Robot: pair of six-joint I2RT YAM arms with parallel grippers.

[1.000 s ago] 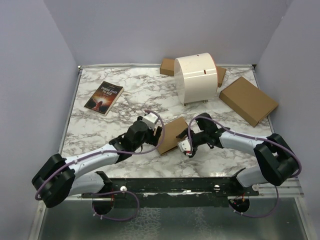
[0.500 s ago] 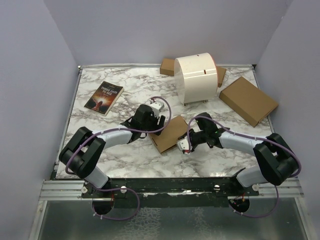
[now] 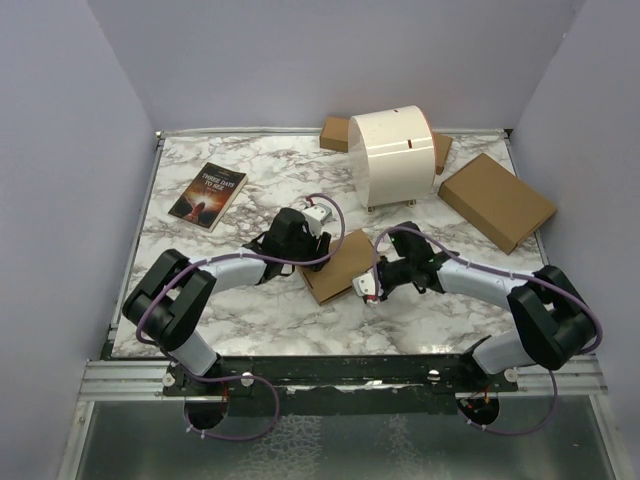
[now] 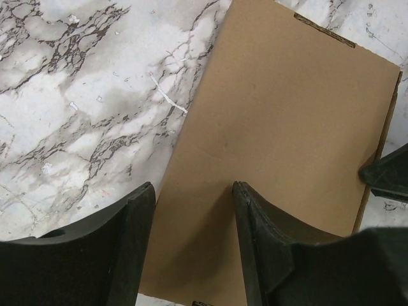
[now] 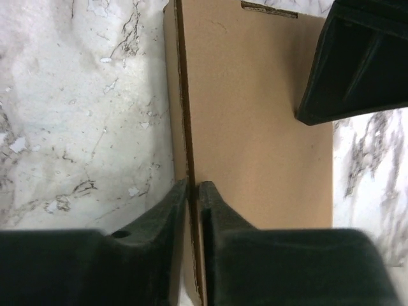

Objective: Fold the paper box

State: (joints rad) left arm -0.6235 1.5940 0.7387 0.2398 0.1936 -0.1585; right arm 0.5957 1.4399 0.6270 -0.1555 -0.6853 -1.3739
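Observation:
The paper box is a flat brown cardboard mailer lying at the table's middle, with a slot along its far edge. My left gripper is at its far left corner. In the left wrist view the left gripper is open, its fingers spread just above the box's top panel. My right gripper is at the box's near right side. In the right wrist view the right gripper is shut on the thin side edge of the paper box.
A book lies at the far left. A white curved stand is at the back with brown cardboard pieces behind it. A larger brown cardboard box sits at the far right.
My left arm has come down a little at the box's far left corner and its jaws have narrowed. My right jaws have closed on the box's edge.

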